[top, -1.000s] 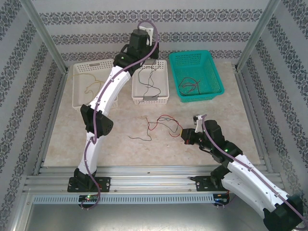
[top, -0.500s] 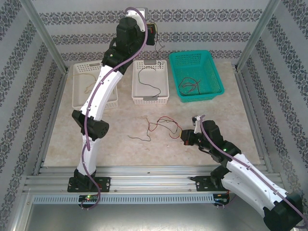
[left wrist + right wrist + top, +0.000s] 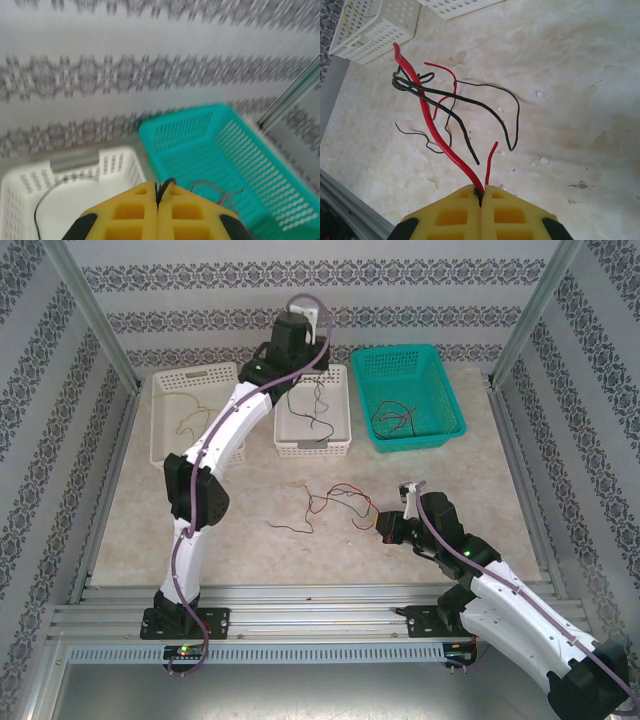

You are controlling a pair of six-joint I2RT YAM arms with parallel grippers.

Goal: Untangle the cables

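Top external view: the left arm [image 3: 215, 440] reaches toward 12 o'clock, over the middle white basket [image 3: 342, 435]. A thin dark cable [image 3: 318, 405] hangs from its end down into that basket. The tangle of cables [image 3: 335, 498] lies in the middle of the table [image 3: 480, 470]. The right gripper [image 3: 384, 524] is at the tangle's 3 o'clock end.

Left wrist view: the left gripper [image 3: 159, 192] is pinched tight on the thin dark cable. The teal basket [image 3: 240, 150] is at 2 o'clock.

Right wrist view: the right gripper is squeezed tight on a red cable [image 3: 432, 130]. It runs toward 11 o'clock into some dark loops [image 3: 450, 107].

I think the job now is to drop the dark cable in the white basket. Go down slowly, get all of it inside the rim, then let go. The right gripper should hold firm and not tug, or the knot may get tighter.
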